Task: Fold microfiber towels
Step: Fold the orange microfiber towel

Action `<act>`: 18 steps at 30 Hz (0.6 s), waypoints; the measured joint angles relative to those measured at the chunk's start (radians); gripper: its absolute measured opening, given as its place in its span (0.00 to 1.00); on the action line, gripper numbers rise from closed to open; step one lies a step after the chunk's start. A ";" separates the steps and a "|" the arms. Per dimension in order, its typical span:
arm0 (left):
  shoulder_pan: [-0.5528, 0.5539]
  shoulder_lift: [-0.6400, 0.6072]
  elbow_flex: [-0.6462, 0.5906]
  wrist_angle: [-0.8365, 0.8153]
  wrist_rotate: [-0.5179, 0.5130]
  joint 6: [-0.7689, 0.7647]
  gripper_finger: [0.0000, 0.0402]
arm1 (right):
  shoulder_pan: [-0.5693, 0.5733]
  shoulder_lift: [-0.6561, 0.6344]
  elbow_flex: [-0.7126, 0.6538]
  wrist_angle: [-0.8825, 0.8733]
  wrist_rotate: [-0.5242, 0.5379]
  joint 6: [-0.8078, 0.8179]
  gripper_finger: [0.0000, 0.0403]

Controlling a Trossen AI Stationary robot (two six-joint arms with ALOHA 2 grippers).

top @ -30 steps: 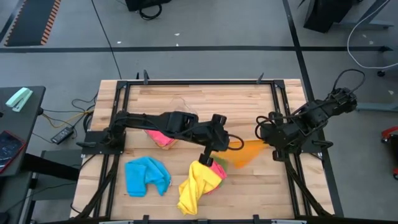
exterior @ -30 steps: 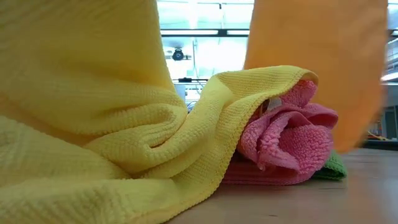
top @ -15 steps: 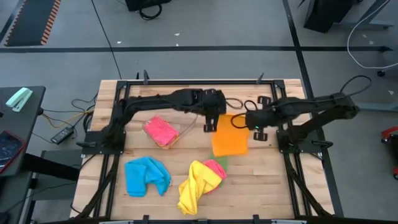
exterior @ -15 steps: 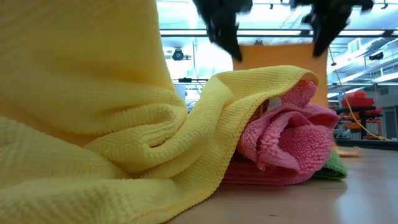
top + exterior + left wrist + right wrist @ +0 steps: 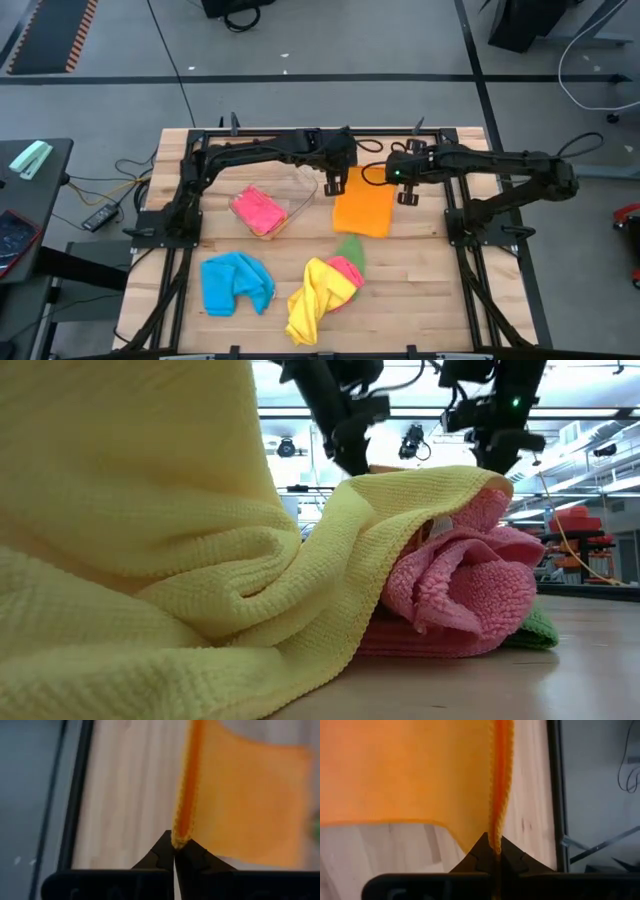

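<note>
The orange towel is spread out near the back middle of the table, held up by its two far corners. One corner is pinched tight by the left gripper, the other by the right gripper.

The towel could be dropped if a corner slips from the thin pinch. It could also be laid down crooked or wrinkled if one arm is moved faster than the other. Its near edge could be caught on the pile just beside it, where the yellow towel is heaped over the pink towel and the green towel.

In the low view the orange towel is hidden behind the yellow one. How much of it rests on the wood cannot be told. The green towel is mostly covered.
</note>
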 joint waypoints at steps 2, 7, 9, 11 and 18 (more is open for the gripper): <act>-0.014 0.000 0.042 -0.032 0.053 0.001 0.02 | 0.008 -0.004 0.043 -0.065 -0.015 0.019 0.03; -0.067 -0.002 0.171 -0.083 0.031 0.057 0.07 | 0.071 -0.005 0.181 -0.181 0.012 0.079 0.03; -0.080 -0.002 0.218 -0.087 0.003 0.064 0.06 | 0.094 -0.007 0.219 -0.194 0.038 0.078 0.03; -0.081 -0.003 0.255 -0.109 0.001 0.064 0.04 | 0.107 -0.008 0.248 -0.196 0.038 0.053 0.03; -0.010 -0.003 0.293 -0.109 -0.148 0.132 0.05 | 0.062 -0.008 0.267 -0.141 0.279 -0.082 0.03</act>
